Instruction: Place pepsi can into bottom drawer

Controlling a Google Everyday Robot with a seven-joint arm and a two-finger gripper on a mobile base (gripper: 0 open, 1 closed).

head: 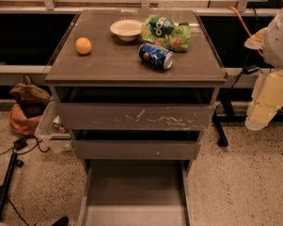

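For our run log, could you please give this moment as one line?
can: on side, cabinet top | bottom drawer: open | end effector: right of cabinet, away from can

Pepsi can [155, 56] lies atop cabinet [113, 65], bottom drawer [136, 189] open, hand [262, 108] apparently far right.

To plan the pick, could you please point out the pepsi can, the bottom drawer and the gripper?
pepsi can [156, 56]: camera view, on its blue side.
bottom drawer [136, 185]: camera view, on its bare floor.
gripper [261, 114]: camera view, on its pale body at the right edge.
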